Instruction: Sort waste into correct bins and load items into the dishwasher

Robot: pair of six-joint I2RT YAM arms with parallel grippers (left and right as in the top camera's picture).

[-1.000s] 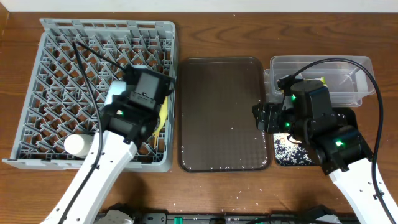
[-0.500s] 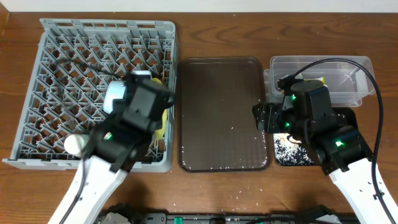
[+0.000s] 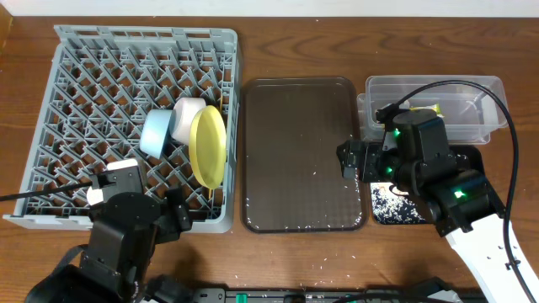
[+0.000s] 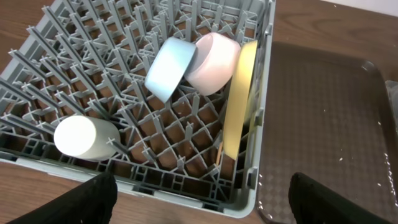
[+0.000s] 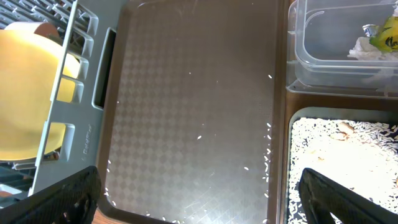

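Left arm pulled back to 7 o'clock; left gripper (image 4: 208,205) spread, empty. Yellow plate (image 3: 208,146), light-blue bowl (image 3: 157,132) and white bowl (image 3: 187,118) stand at the dish rack's (image 3: 84,67) 3 o'clock, white cup (image 3: 101,194) at 7. Right gripper (image 5: 199,202) is spread over the brown tray (image 3: 303,151). Chopsticks possibly hidden; loading looks nearly done.

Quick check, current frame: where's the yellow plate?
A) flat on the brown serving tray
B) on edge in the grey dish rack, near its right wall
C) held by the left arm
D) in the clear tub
B: the yellow plate stands on edge between the pegs of the grey dish rack, close to its right wall and beside the white bowl. The brown serving tray holds no dish.
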